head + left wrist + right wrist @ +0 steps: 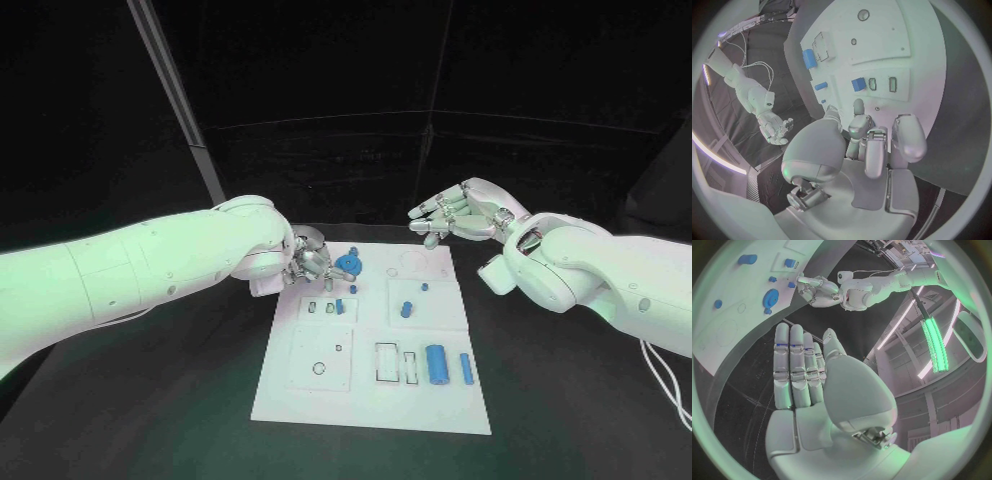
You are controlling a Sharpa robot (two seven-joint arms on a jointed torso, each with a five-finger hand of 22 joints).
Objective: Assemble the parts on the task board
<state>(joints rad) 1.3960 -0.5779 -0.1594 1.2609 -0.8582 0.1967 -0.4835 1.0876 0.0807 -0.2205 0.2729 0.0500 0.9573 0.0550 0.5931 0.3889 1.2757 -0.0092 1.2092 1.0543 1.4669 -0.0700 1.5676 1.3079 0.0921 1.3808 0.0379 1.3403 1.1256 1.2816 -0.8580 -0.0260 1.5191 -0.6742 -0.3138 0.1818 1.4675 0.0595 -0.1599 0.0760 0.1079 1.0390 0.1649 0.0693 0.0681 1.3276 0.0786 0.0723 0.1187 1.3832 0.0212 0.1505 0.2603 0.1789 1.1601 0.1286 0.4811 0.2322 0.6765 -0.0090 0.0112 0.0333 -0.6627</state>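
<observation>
Left hand (307,263) at task board's (325,400) far left corner, fingers (907,137) curled down toward the board; whether they pinch anything, cannot tell. White board mid-desk (173,420), panels with recesses. Blue parts: round disc (351,266) just beside left hand, cylinder (436,364) lying in near-right panel. Right hand (459,216) raised past far right corner, fingers together, holding nothing.

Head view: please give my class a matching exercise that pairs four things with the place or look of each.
Things:
1. left hand
2. right hand
3. large blue cylinder
4. task board

Descriptions:
A. white, flat and rectangular
B. lying on the board's near right part
C. at the board's far left corner
D. raised by the board's far right corner, holding nothing

Pairs: 1-C, 2-D, 3-B, 4-A
</observation>
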